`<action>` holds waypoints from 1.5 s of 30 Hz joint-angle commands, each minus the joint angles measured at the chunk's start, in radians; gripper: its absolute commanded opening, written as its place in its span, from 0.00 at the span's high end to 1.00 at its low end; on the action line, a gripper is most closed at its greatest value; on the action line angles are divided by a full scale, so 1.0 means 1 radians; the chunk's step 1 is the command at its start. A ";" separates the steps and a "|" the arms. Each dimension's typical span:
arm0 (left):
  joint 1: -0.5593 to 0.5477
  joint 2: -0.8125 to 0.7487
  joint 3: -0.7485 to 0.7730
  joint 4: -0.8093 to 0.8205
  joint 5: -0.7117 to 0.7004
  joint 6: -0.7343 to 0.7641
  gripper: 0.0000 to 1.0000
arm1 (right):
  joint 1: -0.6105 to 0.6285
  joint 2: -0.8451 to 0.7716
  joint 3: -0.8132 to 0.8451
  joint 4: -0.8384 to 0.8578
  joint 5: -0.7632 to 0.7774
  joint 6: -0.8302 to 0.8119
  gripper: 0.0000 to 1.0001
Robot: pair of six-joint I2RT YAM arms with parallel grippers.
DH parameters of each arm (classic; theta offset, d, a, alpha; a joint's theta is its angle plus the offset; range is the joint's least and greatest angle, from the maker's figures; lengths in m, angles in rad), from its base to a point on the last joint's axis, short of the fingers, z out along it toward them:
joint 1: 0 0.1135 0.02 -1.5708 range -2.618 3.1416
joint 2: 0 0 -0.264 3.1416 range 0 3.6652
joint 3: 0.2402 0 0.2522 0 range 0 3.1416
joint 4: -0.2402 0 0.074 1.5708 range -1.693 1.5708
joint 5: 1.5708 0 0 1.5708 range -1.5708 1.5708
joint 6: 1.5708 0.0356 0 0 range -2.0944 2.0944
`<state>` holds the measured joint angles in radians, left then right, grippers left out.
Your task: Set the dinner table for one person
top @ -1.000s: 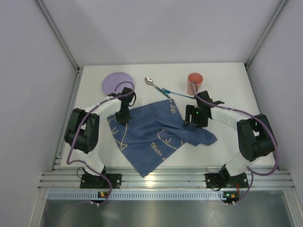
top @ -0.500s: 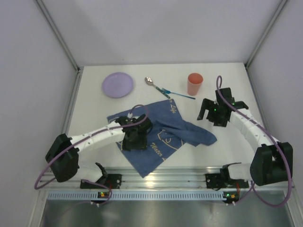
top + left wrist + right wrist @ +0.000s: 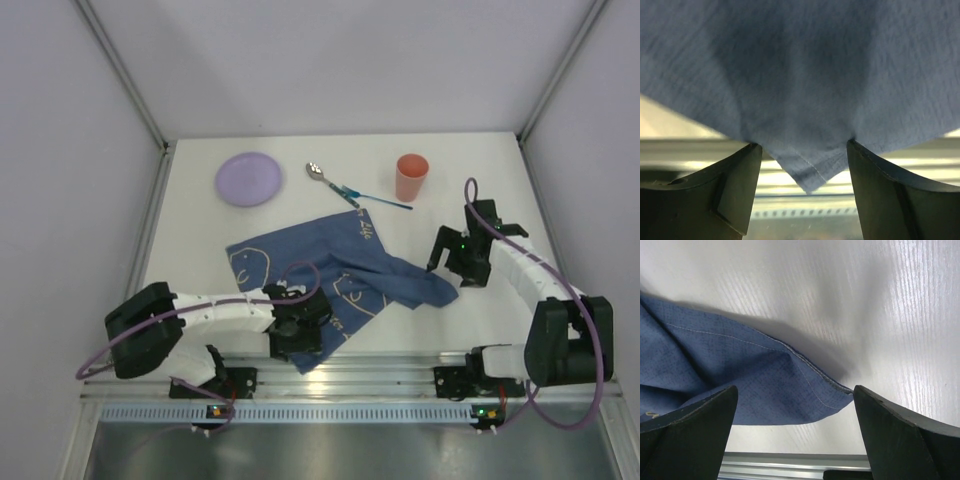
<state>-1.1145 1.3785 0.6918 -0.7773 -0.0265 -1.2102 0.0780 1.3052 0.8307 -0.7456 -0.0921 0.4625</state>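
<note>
On the white dinner table point(image 3: 500, 170) lies a rumpled blue cloth point(image 3: 330, 275) with fish drawings. My left gripper point(image 3: 298, 340) hovers low over the cloth's near corner by the front rail. In the left wrist view that corner point(image 3: 807, 167) hangs between the open fingers point(image 3: 732, 192) without being pinched. My right gripper point(image 3: 452, 268) stands at the cloth's right corner. In the right wrist view its fingers point(image 3: 900, 435) are spread wide on either side of the hemmed corner point(image 3: 770, 385). A purple plate point(image 3: 248, 179), a spoon point(image 3: 338, 185) and an orange cup point(image 3: 411, 177) sit along the far side.
The slotted aluminium rail point(image 3: 350, 378) runs along the near edge just under the left gripper and shows beyond the cloth point(image 3: 805, 200). Grey walls close in the table on three sides. Bare white tabletop point(image 3: 865, 300) lies to the right of the cloth.
The left arm swept from beside the plate down to the cloth's near corner and its jaws opened. The right gripper moved from beside the cup to the cloth's right corner, opening wide.
</note>
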 commanded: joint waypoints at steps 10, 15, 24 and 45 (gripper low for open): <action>-0.007 0.248 0.008 0.256 -0.030 0.004 0.45 | -0.067 0.126 -0.059 0.086 0.002 -0.005 0.04; 0.001 0.248 0.049 0.198 -0.067 0.029 0.89 | -0.067 0.115 -0.102 0.124 -0.040 -0.001 0.63; 0.053 0.093 0.142 -0.058 -0.127 0.073 1.00 | -0.067 -0.007 -0.099 0.092 -0.164 0.047 1.00; 0.696 0.191 1.565 -0.383 -0.274 0.735 1.00 | -0.141 0.168 1.037 0.055 -0.523 0.277 1.00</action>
<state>-0.4309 1.7264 2.4256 -1.1954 -0.3004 -0.5411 -0.0147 1.5681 1.9312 -0.6250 -0.5713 0.7345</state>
